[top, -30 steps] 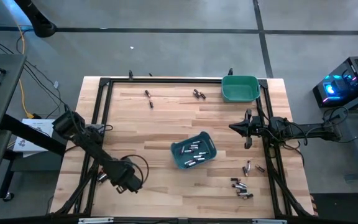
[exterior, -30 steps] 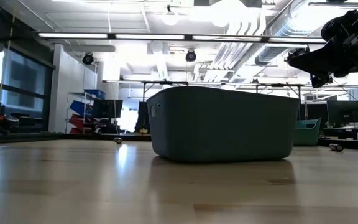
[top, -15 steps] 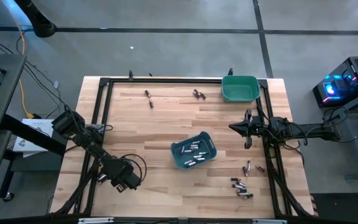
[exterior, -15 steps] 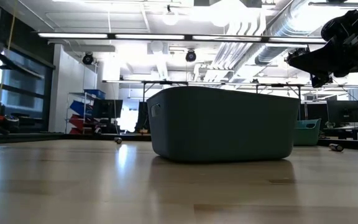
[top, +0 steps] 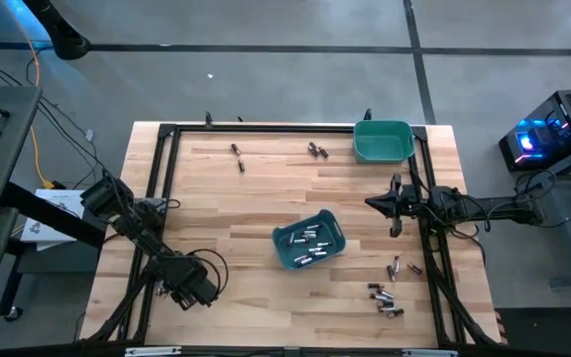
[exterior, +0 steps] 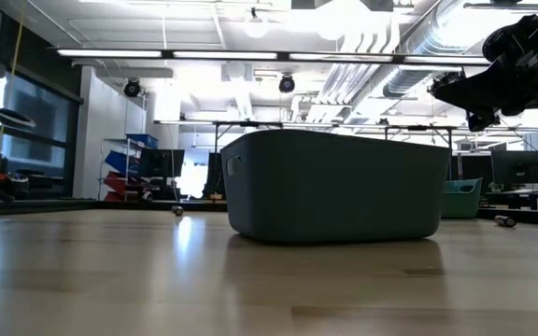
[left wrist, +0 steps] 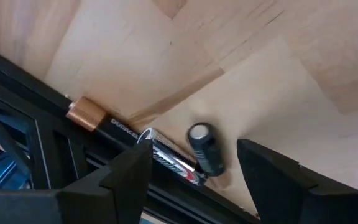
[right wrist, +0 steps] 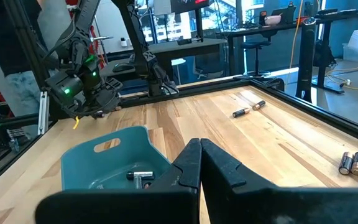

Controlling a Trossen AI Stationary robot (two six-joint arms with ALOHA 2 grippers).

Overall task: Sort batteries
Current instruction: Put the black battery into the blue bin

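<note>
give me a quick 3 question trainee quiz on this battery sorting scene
1. True or false: the left claw is open over batteries beside the black frame.
2. Which bin holds batteries: A, the blue bin, or B, the green bin?
3. Fill in: the right claw is ____.

Key: 1 true; 2 A; 3 shut

High cam looks straight down; low cam, table-level, probably shares teal bin [exterior: 332, 187].
</note>
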